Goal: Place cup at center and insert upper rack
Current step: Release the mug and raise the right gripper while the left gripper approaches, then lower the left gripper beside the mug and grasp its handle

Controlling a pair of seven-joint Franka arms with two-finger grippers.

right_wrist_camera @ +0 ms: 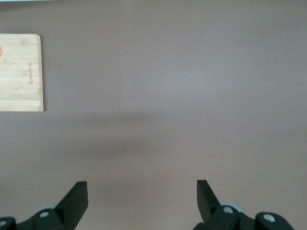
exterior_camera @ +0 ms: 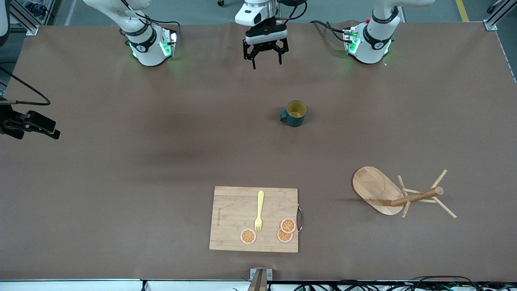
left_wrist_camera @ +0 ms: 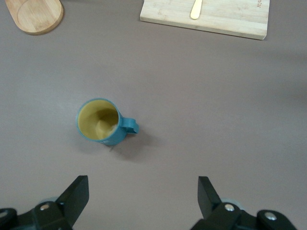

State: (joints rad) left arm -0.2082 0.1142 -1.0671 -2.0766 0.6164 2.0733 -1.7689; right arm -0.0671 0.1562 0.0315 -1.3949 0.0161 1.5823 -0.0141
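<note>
The cup is dark teal with a yellow inside. It stands upright on the table near the middle, handle toward the right arm's end, and shows in the left wrist view. The upper rack, a light wooden mug tree, lies on its side toward the left arm's end, with its oval base tipped up. My left gripper is open and empty over bare table between the two arm bases, apart from the cup; its fingers frame bare table. My right gripper is open and empty over bare table.
A bamboo cutting board lies near the front edge and also shows in both wrist views. It carries a yellow fork and orange slices. A black device with a cable juts in at the right arm's end.
</note>
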